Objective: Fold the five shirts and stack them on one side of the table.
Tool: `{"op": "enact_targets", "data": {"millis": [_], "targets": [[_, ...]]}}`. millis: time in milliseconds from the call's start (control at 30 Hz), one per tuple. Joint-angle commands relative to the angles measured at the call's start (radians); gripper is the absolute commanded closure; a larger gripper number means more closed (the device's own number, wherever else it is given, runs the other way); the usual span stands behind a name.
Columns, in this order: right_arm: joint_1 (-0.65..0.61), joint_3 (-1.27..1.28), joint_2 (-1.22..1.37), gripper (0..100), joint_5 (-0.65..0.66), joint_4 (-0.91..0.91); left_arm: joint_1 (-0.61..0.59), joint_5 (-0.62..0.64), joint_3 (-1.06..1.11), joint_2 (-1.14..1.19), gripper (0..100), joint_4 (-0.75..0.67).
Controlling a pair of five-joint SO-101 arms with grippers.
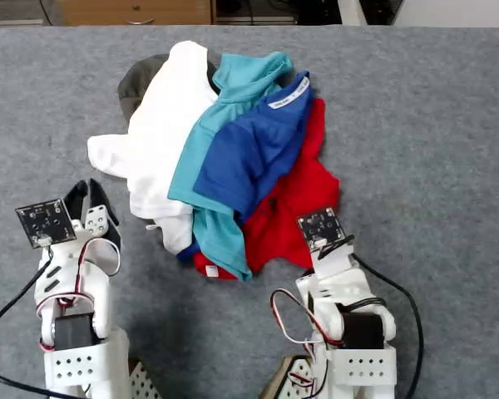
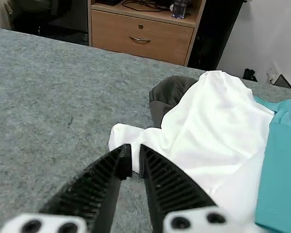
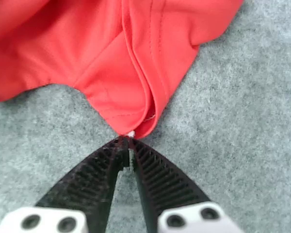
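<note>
Right wrist view: right fingers [image 3: 99, 172] pinch the red shirt [image 3: 111, 63] at its corner.

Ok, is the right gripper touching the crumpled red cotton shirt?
Cannot tell. In the right wrist view the tips of the right gripper meet the hem of the red shirt, but contact and hovering look alike.

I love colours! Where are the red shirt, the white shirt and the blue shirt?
red shirt [image 1: 295, 208], high view, on its flat middle.
white shirt [image 2: 208, 131], left wrist view, on its wide middle.
blue shirt [image 1: 249, 154], high view, on its chest.
</note>
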Motion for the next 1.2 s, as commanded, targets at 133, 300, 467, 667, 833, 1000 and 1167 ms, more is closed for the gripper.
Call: {"op": "enact_targets", "data": {"millis": [133,300,467,667,833,1000,1167], "targets": [[-0.008,-0.001,-0.111,98.6,-0.009,0.003,0.012,-0.003,-0.16,0.001,95,0.189],[-0.008,-0.001,-0.111,98.6,-0.009,0.003,0.009,-0.003,-0.192,0.001,95,0.236],[-0.008,-0.001,-0.111,98.6,-0.009,0.003,0.008,-0.002,-0.305,0.061,95,0.299],[-0.008,-0.001,-0.111,98.6,-0.009,0.003,-0.011,0.064,-0.674,0.344,95,0.523],[-0.008,-0.001,-0.111,98.6,-0.009,0.003,-0.018,0.187,-0.996,0.654,95,0.75],[-0.008,-0.001,-0.111,98.6,-0.009,0.003,-0.011,0.265,-1.22,0.938,95,0.902],[-0.008,-0.001,-0.111,98.6,-0.009,0.003,0.031,0.19,-1.359,1.152,95,0.91]]}}
